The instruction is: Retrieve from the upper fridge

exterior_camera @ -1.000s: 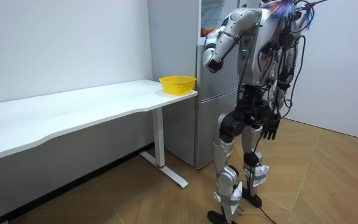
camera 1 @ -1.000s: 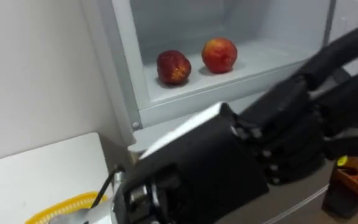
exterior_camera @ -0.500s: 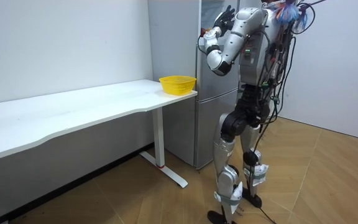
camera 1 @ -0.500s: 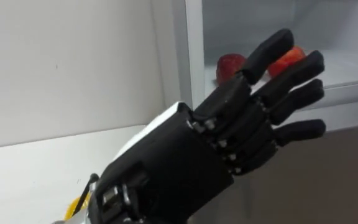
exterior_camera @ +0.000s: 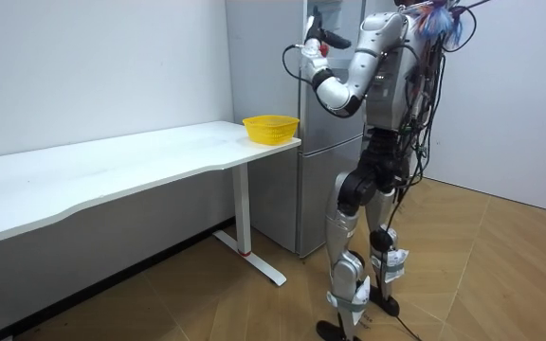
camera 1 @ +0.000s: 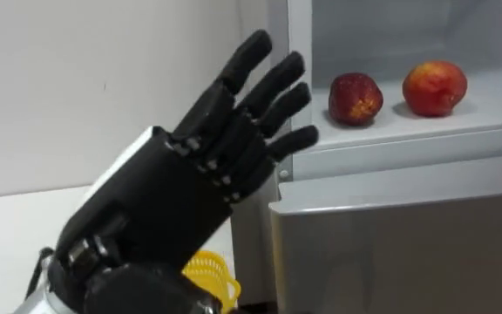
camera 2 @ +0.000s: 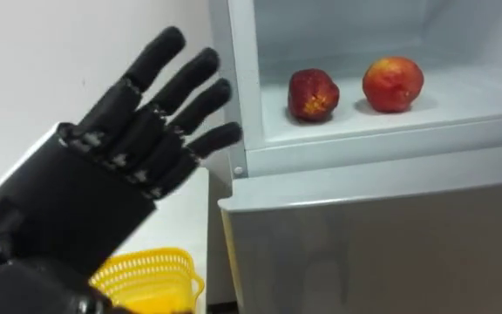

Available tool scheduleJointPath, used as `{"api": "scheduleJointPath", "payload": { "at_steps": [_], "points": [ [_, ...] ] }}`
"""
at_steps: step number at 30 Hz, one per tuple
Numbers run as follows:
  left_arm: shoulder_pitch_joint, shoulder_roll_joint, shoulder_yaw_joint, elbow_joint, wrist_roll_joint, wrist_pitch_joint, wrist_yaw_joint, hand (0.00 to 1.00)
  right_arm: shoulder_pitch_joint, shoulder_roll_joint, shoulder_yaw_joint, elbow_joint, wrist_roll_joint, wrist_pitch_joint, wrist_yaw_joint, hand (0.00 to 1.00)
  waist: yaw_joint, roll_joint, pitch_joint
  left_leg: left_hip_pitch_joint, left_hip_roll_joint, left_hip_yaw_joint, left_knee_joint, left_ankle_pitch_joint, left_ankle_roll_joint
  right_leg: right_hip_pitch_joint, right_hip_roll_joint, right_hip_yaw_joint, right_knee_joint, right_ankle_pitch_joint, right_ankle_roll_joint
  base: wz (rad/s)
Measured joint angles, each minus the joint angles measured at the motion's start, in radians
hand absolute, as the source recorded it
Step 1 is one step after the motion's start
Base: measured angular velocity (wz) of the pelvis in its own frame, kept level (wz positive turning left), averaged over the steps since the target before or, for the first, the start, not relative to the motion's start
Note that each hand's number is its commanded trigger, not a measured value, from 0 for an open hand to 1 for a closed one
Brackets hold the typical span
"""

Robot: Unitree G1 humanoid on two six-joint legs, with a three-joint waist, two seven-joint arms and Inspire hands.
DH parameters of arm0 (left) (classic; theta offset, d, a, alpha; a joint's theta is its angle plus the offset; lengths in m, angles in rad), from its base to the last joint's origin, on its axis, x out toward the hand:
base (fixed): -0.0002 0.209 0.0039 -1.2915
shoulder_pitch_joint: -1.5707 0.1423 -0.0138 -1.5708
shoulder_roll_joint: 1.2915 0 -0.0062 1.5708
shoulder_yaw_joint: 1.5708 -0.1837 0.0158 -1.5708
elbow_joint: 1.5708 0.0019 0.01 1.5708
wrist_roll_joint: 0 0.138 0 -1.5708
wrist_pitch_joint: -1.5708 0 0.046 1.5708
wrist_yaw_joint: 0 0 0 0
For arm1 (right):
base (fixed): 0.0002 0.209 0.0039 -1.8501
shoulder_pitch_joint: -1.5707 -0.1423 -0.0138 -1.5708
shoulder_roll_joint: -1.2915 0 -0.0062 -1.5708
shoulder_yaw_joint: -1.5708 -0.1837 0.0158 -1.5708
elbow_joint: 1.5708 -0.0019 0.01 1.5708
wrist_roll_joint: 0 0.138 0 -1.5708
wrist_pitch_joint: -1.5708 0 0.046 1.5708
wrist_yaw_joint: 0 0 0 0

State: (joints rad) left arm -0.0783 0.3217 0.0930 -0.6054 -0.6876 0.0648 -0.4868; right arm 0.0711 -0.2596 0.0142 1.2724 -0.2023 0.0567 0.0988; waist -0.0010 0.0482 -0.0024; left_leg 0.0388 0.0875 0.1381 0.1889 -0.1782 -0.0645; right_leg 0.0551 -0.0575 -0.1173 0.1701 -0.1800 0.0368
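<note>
Our left hand [camera 1: 172,187] has swung left off the dark apple [camera 1: 356,98] and red apple [camera 1: 434,87] on the fridge shelf [camera 1: 425,133]. Its fingers [camera 1: 273,77] are spread and empty, with the yellow basket [camera 2: 146,275] below them on the desk [exterior_camera: 112,169].

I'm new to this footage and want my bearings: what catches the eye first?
A black left hand, fingers spread open, is raised before the white wall left of the open upper fridge. On its shelf sit a dark red fruit and an orange-red fruit, apart; a yellow basket shows below the hand.
</note>
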Motion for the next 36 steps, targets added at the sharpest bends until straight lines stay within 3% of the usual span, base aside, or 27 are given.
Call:
{"api": "scheduleJointPath", "payload": {
  "at_steps": [2,5,8,10,13,15,18,22,25,28,30,33,36],
  "points": [
    [0.005,-0.001,0.036,-0.003,0.037,-0.004,0.045,0.0,0.01,0.001,-0.004,0.001,0.0,-0.002,-0.005,0.0,0.018,-0.002,0.0017,-0.002,0.0,-0.002,0.0,0.0,0.0,0.0,0.0,-0.006,0.0,0.0,0.0,0.07],
    [0.046,-0.004,0.15,-0.003,0.11,-0.036,0.158,0.0,0.027,0.005,-0.048,-0.001,0.0,-0.005,-0.038,0.0,0.041,0.0,0.0006,-0.001,0.0,-0.002,-0.001,0.0,0.0,0.002,0.0,-0.009,-0.001,-0.002,-0.001,0.02],
    [0.121,-0.018,0.27,0.0,0.196,-0.072,0.291,0.0,0.049,0.008,-0.085,-0.008,-0.017,-0.008,-0.067,0.0,0.068,-0.002,0.0019,0.005,-0.002,-0.011,-0.002,0.0,-0.001,0.011,-0.001,-0.014,-0.002,-0.007,-0.001,0.07],
    [0.185,-0.035,0.357,0.042,0.321,-0.098,0.407,0.0,0.066,0.009,-0.126,-0.009,-0.027,-0.011,-0.075,0.0,0.074,-0.005,0.0024,0.011,-0.007,-0.023,-0.002,0.0,-0.001,0.024,-0.006,-0.027,0.001,-0.014,0.0,0.18],
    [0.267,-0.069,0.406,0.076,0.427,-0.113,0.565,0.0,0.075,0.013,-0.135,-0.009,-0.026,-0.013,-0.087,0.0,0.089,-0.008,0.0021,0.016,-0.012,-0.034,-0.002,0.0,-0.001,0.034,-0.01,-0.034,0.0,-0.017,0.002,0.11],
    [0.305,-0.071,0.416,0.11,0.483,-0.125,0.652,0.0,0.072,0.024,-0.134,-0.009,-0.027,-0.013,-0.102,0.0,0.09,-0.011,0.0021,0.015,-0.014,-0.044,-0.002,0.0,-0.001,0.035,-0.011,-0.04,-0.002,-0.018,0.004,0.12],
    [0.35,-0.084,0.415,0.215,0.543,-0.146,0.778,0.0,0.065,0.036,-0.13,0.001,-0.034,-0.013,-0.101,0.0,0.096,-0.012,0.0022,0.022,-0.018,-0.064,0.0,0.0,0.0,0.05,-0.013,-0.051,-0.003,-0.02,0.005,0.11],
    [0.407,-0.141,0.409,0.373,0.565,-0.159,0.94,0.0,0.067,0.038,-0.113,-0.008,-0.024,-0.01,-0.104,0.0,0.096,-0.013,-0.0018,0.026,-0.022,-0.081,0.0,0.001,0.001,0.054,-0.015,-0.058,0.0,-0.023,0.005,0.06],
    [0.426,-0.149,0.372,0.542,0.56,-0.161,1.023,0.0,0.066,0.039,-0.109,-0.008,-0.019,-0.009,-0.102,0.0,0.108,-0.015,-0.0038,0.023,-0.024,-0.09,-0.001,0.001,0.001,0.05,-0.015,-0.058,0.001,-0.022,0.005,0.0],
    [0.445,-0.159,0.319,0.743,0.559,-0.174,1.068,0.0,0.067,0.043,-0.099,-0.006,-0.016,0.003,-0.098,0.0,0.108,-0.023,-0.0083,0.027,-0.027,-0.098,-0.003,0.001,0.001,0.057,-0.016,-0.059,0.001,-0.021,0.005,0.02],
    [0.445,-0.161,0.26,0.904,0.558,-0.173,1.072,0.0,0.068,0.045,-0.095,-0.006,0.005,0.012,-0.097,0.0,0.106,-0.022,-0.0063,0.031,-0.028,-0.103,-0.002,0.001,0.001,0.065,-0.016,-0.063,-0.001,-0.021,0.005,0.07],
    [0.443,-0.171,0.149,1.142,0.53,-0.168,1.047,0.0,0.057,0.053,-0.093,-0.012,0.006,0.025,-0.096,0.0,0.095,-0.03,-0.0055,0.027,-0.028,-0.11,-0.007,0.001,0.001,0.063,-0.016,-0.071,-0.002,-0.022,0.005,0.06],
    [0.42,-0.195,0.12,1.357,0.491,-0.165,1.002,0.0,0.047,0.061,-0.095,-0.009,0.004,0.021,-0.096,0.0,0.086,-0.037,-0.0059,0.038,-0.028,-0.11,-0.015,0.001,0.001,0.07,-0.016,-0.071,-0.003,-0.022,0.005,0.0]
  ]
}}
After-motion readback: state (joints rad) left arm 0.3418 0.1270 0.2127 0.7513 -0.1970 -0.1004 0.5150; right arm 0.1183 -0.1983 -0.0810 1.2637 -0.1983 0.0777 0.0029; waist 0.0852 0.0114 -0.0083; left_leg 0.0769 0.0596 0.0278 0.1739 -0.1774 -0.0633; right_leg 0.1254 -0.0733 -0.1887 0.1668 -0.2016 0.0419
